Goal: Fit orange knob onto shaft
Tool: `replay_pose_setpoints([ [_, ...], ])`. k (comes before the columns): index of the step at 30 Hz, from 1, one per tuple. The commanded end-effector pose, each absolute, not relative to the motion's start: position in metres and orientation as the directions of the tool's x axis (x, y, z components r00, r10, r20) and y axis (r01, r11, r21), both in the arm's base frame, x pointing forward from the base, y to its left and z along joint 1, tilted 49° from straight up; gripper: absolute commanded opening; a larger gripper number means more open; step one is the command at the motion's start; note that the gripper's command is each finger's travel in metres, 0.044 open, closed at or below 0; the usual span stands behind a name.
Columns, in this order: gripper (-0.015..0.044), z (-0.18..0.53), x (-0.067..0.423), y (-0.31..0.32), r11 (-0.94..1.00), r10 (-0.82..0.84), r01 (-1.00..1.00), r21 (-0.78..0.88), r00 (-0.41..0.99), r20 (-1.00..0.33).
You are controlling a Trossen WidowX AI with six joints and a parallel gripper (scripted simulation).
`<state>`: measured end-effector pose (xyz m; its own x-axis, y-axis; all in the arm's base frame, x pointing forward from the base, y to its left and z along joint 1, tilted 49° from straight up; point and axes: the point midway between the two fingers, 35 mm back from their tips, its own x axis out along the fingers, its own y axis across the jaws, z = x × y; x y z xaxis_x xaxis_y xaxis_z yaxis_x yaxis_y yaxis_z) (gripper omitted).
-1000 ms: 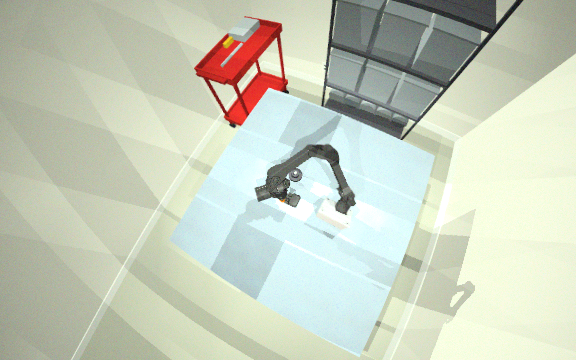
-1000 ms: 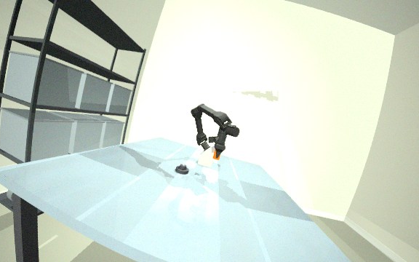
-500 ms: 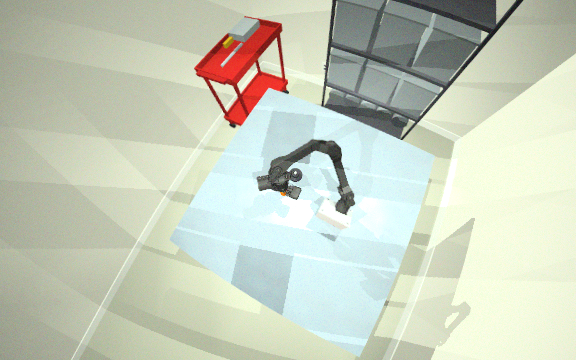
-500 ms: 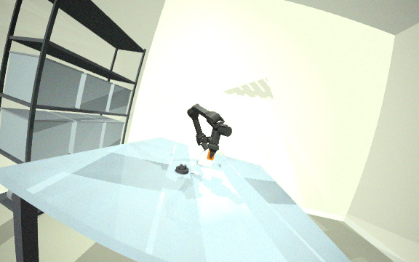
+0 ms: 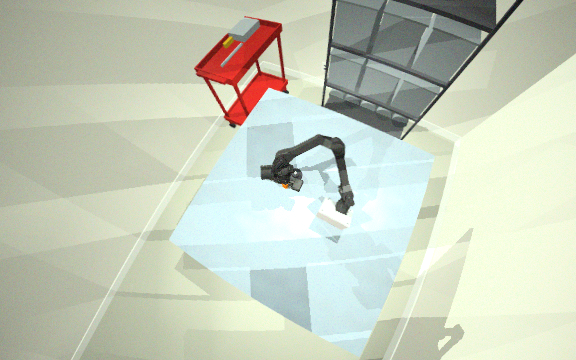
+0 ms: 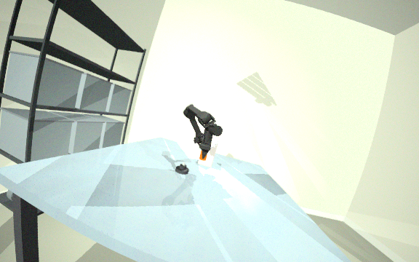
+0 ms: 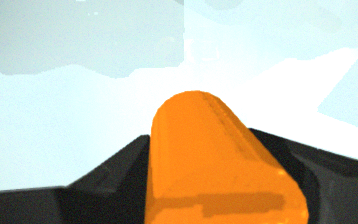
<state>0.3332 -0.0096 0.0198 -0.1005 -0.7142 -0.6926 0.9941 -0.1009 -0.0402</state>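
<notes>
Orange knob (image 7: 215, 165) sits clamped in your claw (image 6: 203, 152), dark fingers pressing both its sides, held above the pale blue desk (image 6: 122, 204). From the exterior view you see the round pedestal (image 6: 182, 169) down on the desk, left of the knob and apart from it, nothing standing between them. The wrist view shows only knob, fingers and desk; the pedestal is out of it. From the top you also get a red cart (image 5: 207, 69) and a dark shelf rack (image 5: 329, 55) beyond the desk.
</notes>
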Motion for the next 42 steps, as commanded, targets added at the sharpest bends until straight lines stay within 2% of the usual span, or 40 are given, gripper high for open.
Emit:
replay_pose_setpoints([
  [1, 0.0, 0.027, 0.333, -0.018, -0.094, -0.717, 0.995, -0.039, -0.094, -0.691],
  [32, 0.0, 0.079, 0.321, -0.099, -0.114, -0.744, 0.993, -0.029, -0.105, -0.66],
  [42, 0.0, 0.071, 0.319, -0.111, -0.117, -0.745, 0.993, -0.026, -0.106, -0.659],
])
